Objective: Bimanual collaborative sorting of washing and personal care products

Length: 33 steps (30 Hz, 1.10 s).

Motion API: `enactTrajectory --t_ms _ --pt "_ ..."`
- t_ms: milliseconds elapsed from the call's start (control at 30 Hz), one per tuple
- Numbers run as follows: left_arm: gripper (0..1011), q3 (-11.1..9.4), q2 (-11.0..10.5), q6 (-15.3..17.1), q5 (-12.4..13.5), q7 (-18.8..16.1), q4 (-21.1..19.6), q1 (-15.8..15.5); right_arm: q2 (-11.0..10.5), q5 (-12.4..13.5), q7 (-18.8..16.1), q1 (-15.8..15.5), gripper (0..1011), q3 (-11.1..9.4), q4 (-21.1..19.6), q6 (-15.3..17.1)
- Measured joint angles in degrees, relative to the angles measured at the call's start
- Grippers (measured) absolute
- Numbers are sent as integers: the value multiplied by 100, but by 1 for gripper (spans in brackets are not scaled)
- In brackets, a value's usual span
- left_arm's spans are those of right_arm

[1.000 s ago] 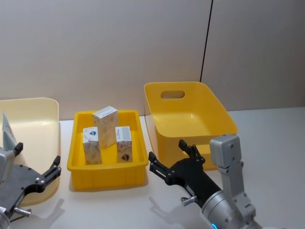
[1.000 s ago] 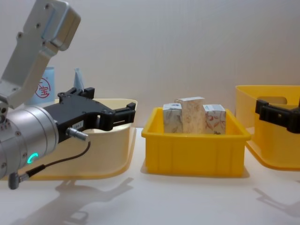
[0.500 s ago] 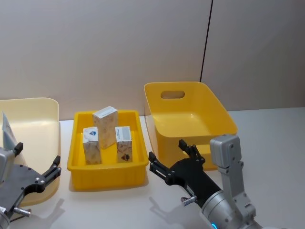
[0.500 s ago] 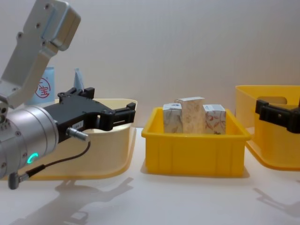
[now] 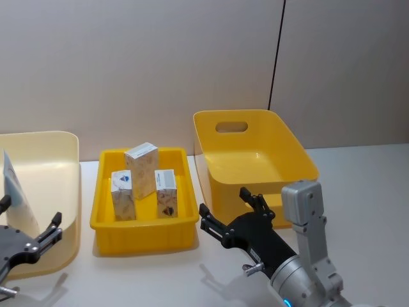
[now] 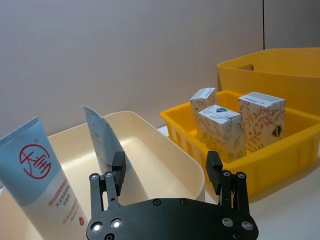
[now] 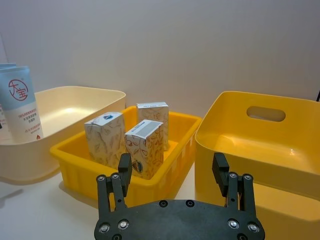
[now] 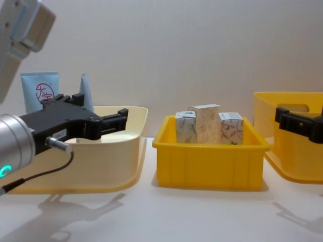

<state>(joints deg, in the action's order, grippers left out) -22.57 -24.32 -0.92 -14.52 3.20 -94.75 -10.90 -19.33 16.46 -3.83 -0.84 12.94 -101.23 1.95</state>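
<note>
In the head view I see my left gripper (image 5: 30, 213) low at the left edge, its fingers spread and empty, over the near rim of the cream bin (image 5: 64, 167). One light-blue tube (image 5: 11, 182) stands inside that bin at the frame's edge. The three cartons (image 5: 142, 167) stand upright in the yellow tray (image 5: 144, 225) at centre. My right gripper (image 5: 223, 201) hangs with fingers wide apart and nothing between them, in front of the deep yellow bin (image 5: 255, 153).

From the left wrist, the fingers (image 6: 118, 167) are spread and bare. Beyond them two tubes lean in the cream bin, one showing its red circular logo (image 6: 37, 190), the other edge-on (image 6: 102, 142). The cartons (image 6: 222, 132) sit in the tray further off.

From the right wrist, the fingers (image 7: 124, 170) are equally wide and hold nothing. The cartons (image 7: 145, 147) are just past them in the tray, the deep bin (image 7: 260, 145) beside it, and a tube (image 7: 21, 102) far off by the cream bin.

In the chest view the left gripper (image 8: 101, 107) is level with the cream bin's rim, the tubes (image 8: 40, 91) upright behind it. The right gripper (image 8: 290, 121) enters from the right edge.
</note>
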Motion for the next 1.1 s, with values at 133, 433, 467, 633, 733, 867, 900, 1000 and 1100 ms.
enactTrajectory --t_ms 133,433,467,633,733,867,900,1000,1100 --pt "1000 103 -19 -56 -117 27 -89 126 0 0 0 0 1001 0 0 0" --pt "1000 296 83 -116 -504 133 -264 296 0 0 0 0 1001 0 0 0" --pt "999 312 105 -115 -541 141 -278 301 0 0 0 0 1001 0 0 0" --pt "1000 390 250 -13 -813 184 -337 269 0 0 0 0 1001 0 0 0" --pt "1000 417 310 58 -898 188 -345 229 0 0 0 0 1001 0 0 0" --pt "1000 452 405 188 -992 179 -349 142 0 0 0 0 1001 0 0 0" --pt "1000 460 432 242 -1009 164 -349 109 0 0 0 0 1001 0 0 0" --pt "1000 470 472 372 -1015 106 -343 40 0 0 0 0 1001 0 0 0" --pt "1000 471 495 512 -989 25 -331 -27 0 0 0 0 1001 0 0 0"
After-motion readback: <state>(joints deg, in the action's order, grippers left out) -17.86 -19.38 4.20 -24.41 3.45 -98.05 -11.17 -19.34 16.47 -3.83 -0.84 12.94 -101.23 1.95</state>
